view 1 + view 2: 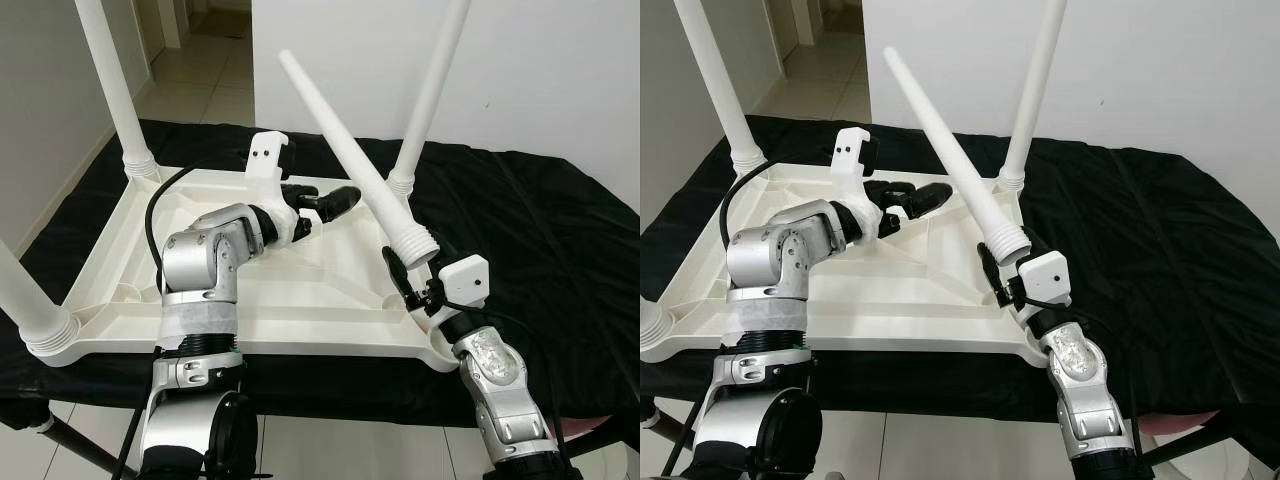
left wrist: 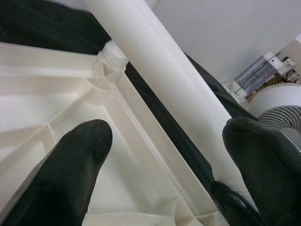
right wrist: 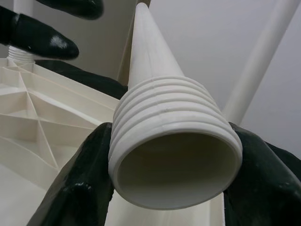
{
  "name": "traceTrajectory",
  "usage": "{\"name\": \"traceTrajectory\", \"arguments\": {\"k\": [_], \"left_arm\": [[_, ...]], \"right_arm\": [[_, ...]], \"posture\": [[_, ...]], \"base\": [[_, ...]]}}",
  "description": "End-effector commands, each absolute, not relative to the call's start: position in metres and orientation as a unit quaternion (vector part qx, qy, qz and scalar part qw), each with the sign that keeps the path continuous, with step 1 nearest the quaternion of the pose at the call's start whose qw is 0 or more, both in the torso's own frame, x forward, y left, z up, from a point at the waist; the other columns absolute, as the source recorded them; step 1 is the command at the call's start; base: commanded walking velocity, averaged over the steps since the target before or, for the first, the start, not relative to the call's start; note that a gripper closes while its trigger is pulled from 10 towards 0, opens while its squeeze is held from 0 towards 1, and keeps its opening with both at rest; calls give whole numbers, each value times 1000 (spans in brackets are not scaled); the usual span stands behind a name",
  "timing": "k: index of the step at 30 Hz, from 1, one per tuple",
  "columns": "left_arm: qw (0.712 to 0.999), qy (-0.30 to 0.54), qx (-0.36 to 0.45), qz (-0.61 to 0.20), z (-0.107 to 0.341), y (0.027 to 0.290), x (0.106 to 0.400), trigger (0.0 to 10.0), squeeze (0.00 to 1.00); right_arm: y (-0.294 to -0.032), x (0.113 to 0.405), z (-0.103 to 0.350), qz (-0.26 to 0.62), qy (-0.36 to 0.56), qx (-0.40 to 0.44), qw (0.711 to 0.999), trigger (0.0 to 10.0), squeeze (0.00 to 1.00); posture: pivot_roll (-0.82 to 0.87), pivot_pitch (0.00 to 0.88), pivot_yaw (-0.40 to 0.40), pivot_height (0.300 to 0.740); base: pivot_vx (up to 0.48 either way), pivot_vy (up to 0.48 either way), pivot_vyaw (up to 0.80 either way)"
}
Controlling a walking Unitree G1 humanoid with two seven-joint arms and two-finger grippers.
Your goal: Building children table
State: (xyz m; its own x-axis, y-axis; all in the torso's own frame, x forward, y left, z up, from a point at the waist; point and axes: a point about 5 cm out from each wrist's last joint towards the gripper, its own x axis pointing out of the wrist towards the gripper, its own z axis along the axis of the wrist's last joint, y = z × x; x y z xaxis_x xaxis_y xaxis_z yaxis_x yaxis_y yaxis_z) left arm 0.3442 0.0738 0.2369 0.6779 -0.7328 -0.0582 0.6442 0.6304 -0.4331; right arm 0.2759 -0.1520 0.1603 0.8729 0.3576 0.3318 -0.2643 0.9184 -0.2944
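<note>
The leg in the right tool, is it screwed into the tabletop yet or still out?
Out. The right tool holds the leg tilted, its threaded end open.

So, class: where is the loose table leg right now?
The loose leg is held at its threaded end by the right gripper, slanting over the upturned tabletop, beside the fitted far-right leg.

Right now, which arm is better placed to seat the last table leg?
Right. The right gripper already clamps the loose leg near its threaded end, close to the near-right corner of the upturned table. The left gripper is open, holding nothing.
</note>
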Motion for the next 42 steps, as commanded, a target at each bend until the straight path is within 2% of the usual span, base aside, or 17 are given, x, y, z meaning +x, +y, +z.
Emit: {"name": "traceTrajectory", "arguments": {"k": [1, 9, 23, 30, 40, 42], "left_arm": [[860, 137, -239, -430, 240, 37, 337, 10000, 0], [838, 209, -286, -414, 229, 29, 339, 10000, 0], [808, 221, -366, -405, 248, 35, 357, 10000, 0], [815, 217, -383, -376, 255, 48, 374, 10000, 0], [845, 211, -368, -326, 258, 69, 393, 10000, 0], [858, 211, -360, -300, 256, 81, 399, 10000, 0]], "right_arm": [[-146, 275, 164, 167, -204, -124, 957, 10000, 0], [-124, 277, 169, 194, -225, -139, 945, 10000, 0], [-105, 262, 156, 234, -222, -172, 931, 10000, 0], [-106, 251, 152, 240, -222, -192, 925, 10000, 0], [-111, 242, 153, 238, -230, -211, 920, 10000, 0], [-114, 240, 153, 231, -230, -218, 920, 10000, 0]], "posture": [[-44, 0, -61, 740], [-44, 0, -54, 740], [-59, 0, -35, 740], [-69, 0, -27, 740], [-72, 0, -13, 740], [-74, 0, -8, 740]], "base": [[0, 0, 0], [0, 0, 0], [0, 0, 0], [0, 0, 0], [0, 0, 0], [0, 0, 0]]}}
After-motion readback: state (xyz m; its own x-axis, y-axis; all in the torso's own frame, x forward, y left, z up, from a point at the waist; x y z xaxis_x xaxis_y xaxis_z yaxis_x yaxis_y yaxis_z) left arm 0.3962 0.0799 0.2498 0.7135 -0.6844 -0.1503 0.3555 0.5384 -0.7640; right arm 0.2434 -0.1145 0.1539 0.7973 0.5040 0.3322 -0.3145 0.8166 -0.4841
